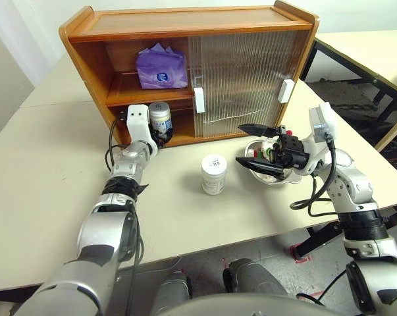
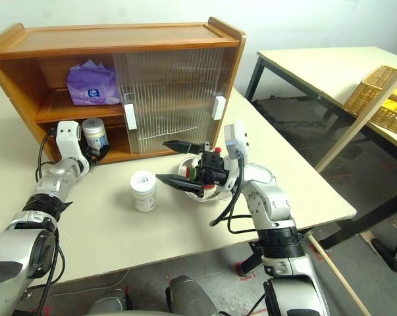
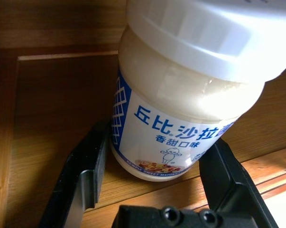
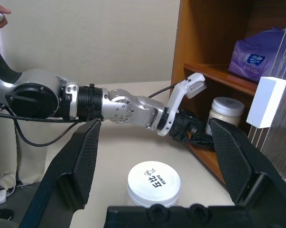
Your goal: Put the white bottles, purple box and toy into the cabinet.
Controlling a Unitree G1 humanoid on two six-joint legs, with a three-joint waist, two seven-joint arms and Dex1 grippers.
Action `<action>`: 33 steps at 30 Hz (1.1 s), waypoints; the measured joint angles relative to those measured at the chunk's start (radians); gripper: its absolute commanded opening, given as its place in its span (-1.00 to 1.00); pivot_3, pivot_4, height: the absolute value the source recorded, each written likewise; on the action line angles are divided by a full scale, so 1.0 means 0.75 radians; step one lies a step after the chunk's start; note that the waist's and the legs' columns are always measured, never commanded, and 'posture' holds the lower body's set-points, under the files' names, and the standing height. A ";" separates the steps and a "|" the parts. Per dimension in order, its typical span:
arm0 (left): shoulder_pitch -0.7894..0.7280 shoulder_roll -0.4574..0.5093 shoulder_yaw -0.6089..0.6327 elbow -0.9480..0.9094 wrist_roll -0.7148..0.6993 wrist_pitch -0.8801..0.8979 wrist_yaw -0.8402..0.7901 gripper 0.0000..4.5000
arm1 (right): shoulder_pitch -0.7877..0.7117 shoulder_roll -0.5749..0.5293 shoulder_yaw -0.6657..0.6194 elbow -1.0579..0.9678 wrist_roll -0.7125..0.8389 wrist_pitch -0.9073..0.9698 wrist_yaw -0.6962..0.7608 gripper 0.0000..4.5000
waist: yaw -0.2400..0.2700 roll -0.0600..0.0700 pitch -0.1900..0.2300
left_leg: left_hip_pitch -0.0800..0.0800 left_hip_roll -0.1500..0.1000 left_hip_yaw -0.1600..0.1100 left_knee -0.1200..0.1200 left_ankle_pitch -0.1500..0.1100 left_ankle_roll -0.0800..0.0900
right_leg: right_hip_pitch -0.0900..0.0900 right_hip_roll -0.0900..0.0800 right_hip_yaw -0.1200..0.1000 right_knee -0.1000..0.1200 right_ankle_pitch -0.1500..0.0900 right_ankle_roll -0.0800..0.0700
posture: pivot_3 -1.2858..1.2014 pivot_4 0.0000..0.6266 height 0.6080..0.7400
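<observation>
**Where things stand on and in the cabinet**

The cabinet [image 1: 185, 29] stands at the back of the table [image 1: 47, 191]. The purple box [image 1: 161, 68] sits on its upper shelf, left side. 1 bottle [image 1: 160, 118] stands upright on the lower shelf below, between the left gripper [image 1: 160, 135] fingers. Both sliding doors [image 1: 241, 79] cover the right half. The second bottle [image 1: 213, 174] stands on the table before the cabinet. To its right lies the bowl [image 1: 267, 172], beneath the right gripper [image 1: 245, 145].

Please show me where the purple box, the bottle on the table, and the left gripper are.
purple box [image 1: 161, 68], left eye view, its front.
bottle on the table [image 1: 214, 164], left eye view, its cap.
left gripper [image 3: 154, 156], left wrist view, between fingertips.
</observation>
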State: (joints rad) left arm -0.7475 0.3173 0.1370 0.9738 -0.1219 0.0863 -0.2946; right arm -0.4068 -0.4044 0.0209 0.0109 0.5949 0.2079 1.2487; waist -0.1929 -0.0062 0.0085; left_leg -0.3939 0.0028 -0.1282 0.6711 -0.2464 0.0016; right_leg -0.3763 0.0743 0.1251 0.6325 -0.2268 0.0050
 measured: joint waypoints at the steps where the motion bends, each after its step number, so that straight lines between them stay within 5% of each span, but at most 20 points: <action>1: -0.007 -0.002 0.002 0.018 0.000 -0.012 0.004 0.39 | 0.000 -0.001 0.000 0.000 0.000 0.000 0.000 1.00 | -0.001 0.000 0.000 | 0.000 0.000 0.000 0.000 0.000 0.000 | 0.000 0.000 0.000 0.000 0.000 0.000 | -0.18 -0.99 1.00; 11: -0.080 -0.018 0.001 0.178 0.022 -0.110 0.035 0.39 | -0.001 -0.020 -0.008 -0.002 0.004 0.016 -0.001 1.00 | -0.013 -0.001 0.000 | 0.000 -0.003 0.001 0.001 0.001 0.002 | 0.001 0.001 0.000 0.000 0.000 0.004 | -0.20 -0.97 1.00; 15: -0.088 -0.018 -0.002 0.199 0.039 -0.123 0.040 0.99 | 0.000 -0.023 -0.009 -0.016 0.011 0.028 -0.013 1.00 | -0.022 -0.001 0.001 | 0.000 -0.006 0.002 0.001 0.002 0.003 | 0.002 0.001 0.000 0.000 0.000 0.006 | -0.19 -0.97 1.00; 24: -0.055 -0.018 -0.006 0.153 0.066 -0.136 0.035 0.99 | -0.001 -0.021 -0.009 -0.025 0.019 0.029 -0.020 1.00 | -0.035 -0.001 0.001 | 0.000 -0.014 0.001 0.001 0.002 0.004 | 0.003 -0.002 0.000 -0.001 -0.001 0.008 | -0.19 -0.99 1.00; 30: 0.123 -0.011 -0.033 -0.148 0.067 -0.055 0.014 0.99 | -0.014 -0.015 -0.008 -0.003 0.019 0.026 -0.010 1.00 | -0.040 -0.001 0.001 | 0.000 -0.016 0.006 0.001 0.002 0.004 | 0.004 -0.001 -0.002 -0.001 -0.002 0.009 | -0.18 -1.00 1.00; 33: 0.236 0.005 -0.043 -0.339 0.064 0.021 -0.005 0.71 | -0.017 -0.010 -0.006 0.000 0.019 0.024 -0.006 1.00 | -0.041 -0.001 0.001 | 0.002 -0.017 0.008 0.001 0.002 0.003 | 0.005 -0.001 -0.003 -0.001 -0.002 0.009 | -0.18 -1.00 1.00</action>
State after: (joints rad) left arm -0.5708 0.3211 0.1049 0.7192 -0.0739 0.1021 -0.2985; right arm -0.4193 -0.4120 0.0160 0.0110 0.6088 0.2260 1.2443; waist -0.2234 -0.0072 0.0092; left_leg -0.3927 -0.0097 -0.1226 0.6719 -0.2447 0.0041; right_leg -0.3725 0.0733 0.1225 0.6318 -0.2284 0.0117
